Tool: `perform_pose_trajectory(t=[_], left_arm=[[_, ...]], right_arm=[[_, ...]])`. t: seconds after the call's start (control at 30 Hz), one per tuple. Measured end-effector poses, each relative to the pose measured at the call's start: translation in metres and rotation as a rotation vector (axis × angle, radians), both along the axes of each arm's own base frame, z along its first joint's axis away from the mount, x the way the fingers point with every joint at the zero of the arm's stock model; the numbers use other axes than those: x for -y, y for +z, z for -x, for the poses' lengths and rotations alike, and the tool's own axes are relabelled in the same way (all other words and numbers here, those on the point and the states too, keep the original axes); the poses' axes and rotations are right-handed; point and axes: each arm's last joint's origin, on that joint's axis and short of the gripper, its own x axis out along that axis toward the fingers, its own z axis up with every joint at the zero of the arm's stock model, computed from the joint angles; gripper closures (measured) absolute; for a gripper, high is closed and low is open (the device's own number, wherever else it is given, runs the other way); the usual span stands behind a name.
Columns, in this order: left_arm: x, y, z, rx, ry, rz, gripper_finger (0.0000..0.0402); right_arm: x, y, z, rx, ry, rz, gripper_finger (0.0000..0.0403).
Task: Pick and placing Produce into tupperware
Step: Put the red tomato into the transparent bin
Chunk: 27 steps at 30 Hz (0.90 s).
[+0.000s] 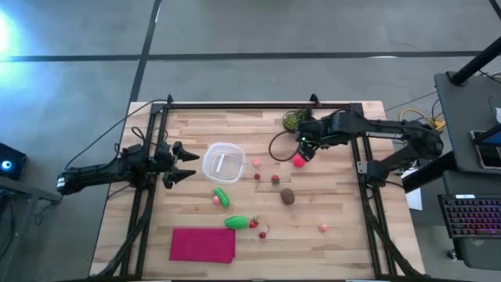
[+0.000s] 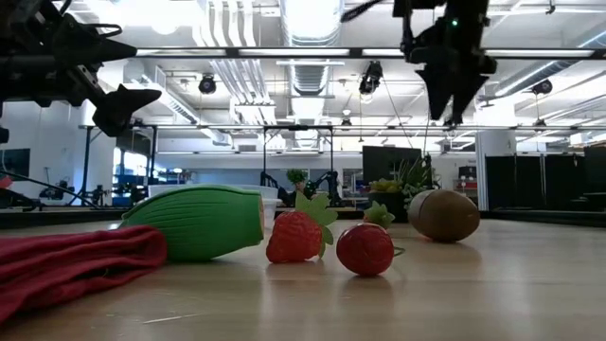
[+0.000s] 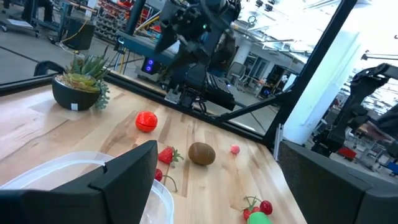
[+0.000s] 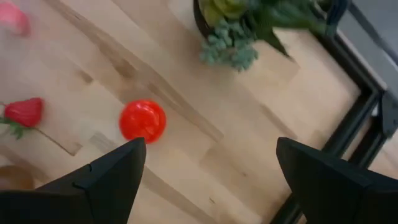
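Right tool (image 4: 205,180) released, hovering over red ball (image 4: 142,121). Ball likely light, hard, smooth, prone to roll: pinch across widest middle. Left tool (image 1: 182,163) released beside tupperware (image 1: 224,162).

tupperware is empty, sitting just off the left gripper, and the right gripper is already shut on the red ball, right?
Not quite: the right gripper is open and holds nothing. In the right wrist view the red ball lies on the table ahead of its fingers. The tupperware is empty, near the left gripper.

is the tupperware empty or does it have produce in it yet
Empty. In the high view the clear tupperware shows only bare plastic inside, and the red ball, kiwi and strawberry all lie on the table.
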Motion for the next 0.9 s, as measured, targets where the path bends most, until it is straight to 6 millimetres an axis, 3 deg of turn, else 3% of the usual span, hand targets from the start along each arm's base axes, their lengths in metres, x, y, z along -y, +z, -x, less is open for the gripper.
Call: perform_pose_trajectory(t=[0.27,0.47,0.53,0.73,0.9], left_arm=[[0.000,0.006,0.000,0.064,0.012,0.010,0.0082],[0.000,0.032,0.005,0.330,-0.064,0.386,0.0082],[0.001,0.039,0.008,0.407,-0.092,0.440,0.0082],[0.000,0.052,0.015,0.564,-0.016,0.267,0.0082],[0.000,0.052,0.015,0.560,-0.025,0.295,0.0082]], right_arm=[[0.001,0.021,0.006,0.085,-0.011,0.015,0.0051],[-0.001,0.027,0.015,0.136,-0.060,0.010,0.0051],[-0.002,0.029,0.017,0.153,-0.081,0.006,0.0051],[-0.002,0.028,0.018,0.128,-0.029,0.018,0.0051],[-0.004,0.024,0.010,0.115,0.004,0.013,0.0051]])
